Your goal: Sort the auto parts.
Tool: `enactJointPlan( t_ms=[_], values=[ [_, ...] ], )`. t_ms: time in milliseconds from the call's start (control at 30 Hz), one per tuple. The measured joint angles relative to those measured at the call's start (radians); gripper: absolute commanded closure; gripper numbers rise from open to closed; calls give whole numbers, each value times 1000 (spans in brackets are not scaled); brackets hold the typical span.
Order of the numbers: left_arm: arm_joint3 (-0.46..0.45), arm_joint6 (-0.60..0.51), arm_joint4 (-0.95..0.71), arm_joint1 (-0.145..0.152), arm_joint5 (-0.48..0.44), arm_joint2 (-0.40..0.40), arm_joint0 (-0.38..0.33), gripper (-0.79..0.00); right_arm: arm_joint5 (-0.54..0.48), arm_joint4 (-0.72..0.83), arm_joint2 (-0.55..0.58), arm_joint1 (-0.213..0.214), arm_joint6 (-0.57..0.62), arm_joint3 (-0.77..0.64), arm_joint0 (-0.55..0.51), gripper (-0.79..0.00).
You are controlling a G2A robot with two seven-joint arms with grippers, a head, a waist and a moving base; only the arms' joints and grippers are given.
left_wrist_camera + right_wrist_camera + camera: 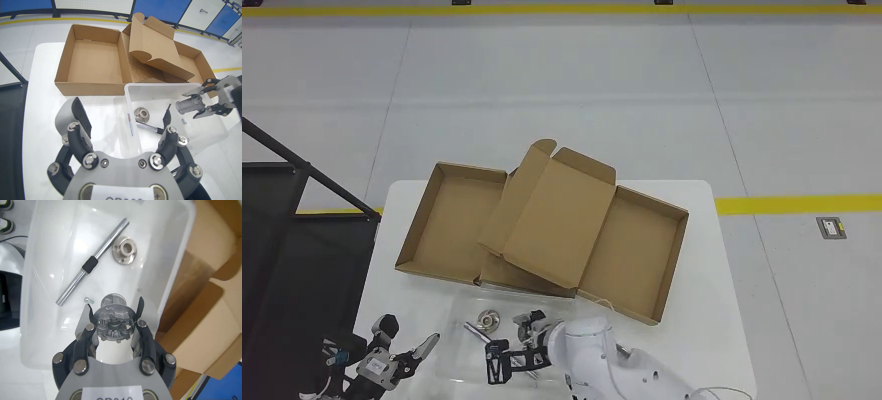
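Clear plastic formed the single bin (pixel 160 84), which stood on the white counter (pixel 43 75). Four auto parts were counted: one geared hub (pixel 115 323), one flanged disc (pixel 124 250), one chrome rod (pixel 90 264) with a black sleeve, and one small bolt (pixel 88 300).

The right hand (pixel 114 306) was clamped on the geared hub, one finger on each side of its toothed rim, and held it over the bin's interior. The bolt lay on the bin floor just beyond one fingertip of that hand. The rod and the disc lay farther ahead of it, close together.

The left hand (pixel 122 106) was spread wide and held nothing. Both fingers stood outside the bin's side wall, with the disc and the rod just beyond it.

Two cardboard boxes were counted, both beyond the bin from the two hands. The left box (pixel 94 53) showed a bare floor. The right box (pixel 204 64) was partly covered by a raised flap, but the floor in view was bare.
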Motion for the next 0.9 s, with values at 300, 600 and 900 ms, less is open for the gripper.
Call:
enactJointPlan(
  t_ms=[300,600,900],
  values=[
    [0,0,0,0,0,0,0,-785,-47,-294,165,109,-362,-427,-266,0],
    [0,0,0,0,0,0,0,-785,-47,-291,165,110,-362,-426,-265,0],
    [0,0,0,0,0,0,0,-785,110,-226,234,104,-441,-420,-273,0]
  ],
)
